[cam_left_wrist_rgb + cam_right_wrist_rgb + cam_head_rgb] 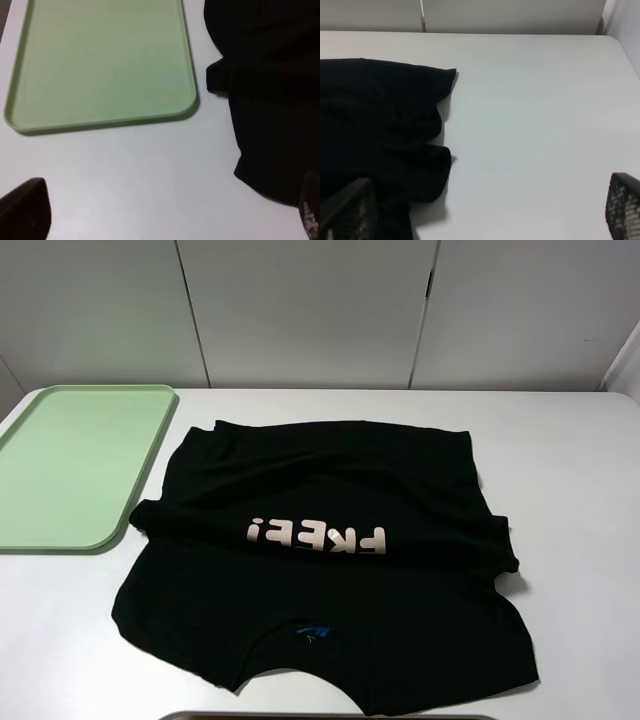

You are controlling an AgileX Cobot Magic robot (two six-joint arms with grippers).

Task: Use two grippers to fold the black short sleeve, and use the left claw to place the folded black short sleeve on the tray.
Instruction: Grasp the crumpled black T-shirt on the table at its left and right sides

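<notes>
**Mia:** Where is the black short sleeve (330, 570)?

**Ben:** It lies spread out on the white table (580, 460) with the pink letters (318, 536) facing up. One sleeve is just beside the green tray (70, 465) but not touching it.

**Mia:** Are the claws holding it?

**Ben:** No. The left claw (167, 215) and the right gripper (487, 210) both have their fingers wide apart, and nothing is in them.

**Mia:** What could go wrong?

**Ben:** The shirt is bigger than the tray, so a messy fold would hang over the rim. The middle is bumpy too. A claw might pinch only the top layer, and then the cloth would slip.

**Mia:** What can't you see?

**Ben:** The arms don't show from up high. Up close I only see the finger ends at the edges — blurry ones. I can't tell if the bumpy part is doubled over.
</notes>
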